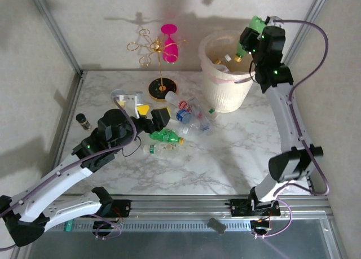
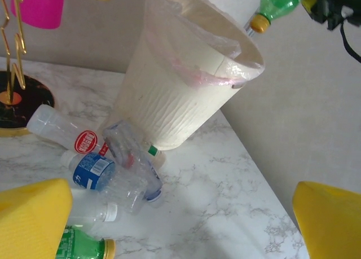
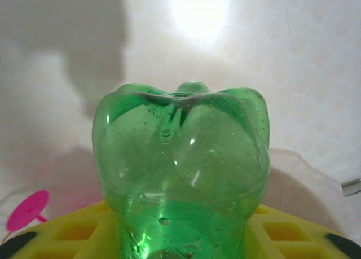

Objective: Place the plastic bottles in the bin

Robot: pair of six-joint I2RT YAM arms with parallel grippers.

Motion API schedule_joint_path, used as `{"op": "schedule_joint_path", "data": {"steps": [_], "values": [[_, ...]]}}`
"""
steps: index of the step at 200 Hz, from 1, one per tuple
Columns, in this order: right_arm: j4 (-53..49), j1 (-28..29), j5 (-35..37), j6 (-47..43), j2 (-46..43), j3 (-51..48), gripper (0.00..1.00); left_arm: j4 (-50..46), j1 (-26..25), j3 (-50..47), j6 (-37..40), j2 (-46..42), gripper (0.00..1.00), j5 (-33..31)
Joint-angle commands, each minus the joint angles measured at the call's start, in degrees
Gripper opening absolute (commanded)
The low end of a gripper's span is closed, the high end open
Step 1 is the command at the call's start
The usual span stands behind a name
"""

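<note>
My right fingers (image 3: pixel 79 232) are opening around a green bottle (image 3: pixel 180 174). It is tipped with its cap end down, right over the edge of the bin (image 1: pixel 225 90). The bin stands at the back right of the worktop (image 1: pixel 237 157). To do this bit well, I think I should move the bottle a little more over the middle of the bin as I let go gently, so it drops in and does not bounce off the rim. My left fingers (image 2: pixel 34 219) are wide open and hold nothing. They sit high above the pile of bottles (image 1: pixel 189 115) lying beside the bin.
</note>
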Motion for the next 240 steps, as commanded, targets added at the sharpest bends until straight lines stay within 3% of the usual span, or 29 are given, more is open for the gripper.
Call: {"op": "schedule_joint_path", "data": {"steps": [1, 66, 153, 211, 240], "values": [[-1.6, -0.2, 3.6, -4.9, 4.7, 6.0, 0.46, 1.9, 0.4, -0.2, 0.9, 1.3, 1.0, 1.9], [-9.3, -0.2, 9.4, -13.9, 19.6, 19.0, 0.49, 1.3, 0.4, -2.0, 2.6, 0.4, 1.0, 1.9], [-12.4, -0.4, 7.6, -14.9, 29.1, 18.4, 0.56, 1.8, 0.4, -2.9, 1.0, 2.3, 1.0, 1.3], [-12.9, -0.5, 5.5, -14.5, 28.9, 19.0, 0.79, 1.0, 0.4, -2.9, 0.9, 2.3, 1.0, 0.8], [-12.6, -0.5, 5.7, -14.6, 25.9, 18.8, 0.85, 0.0, 0.4, -2.2, 1.4, 1.8, 1.0, 0.0]]}}
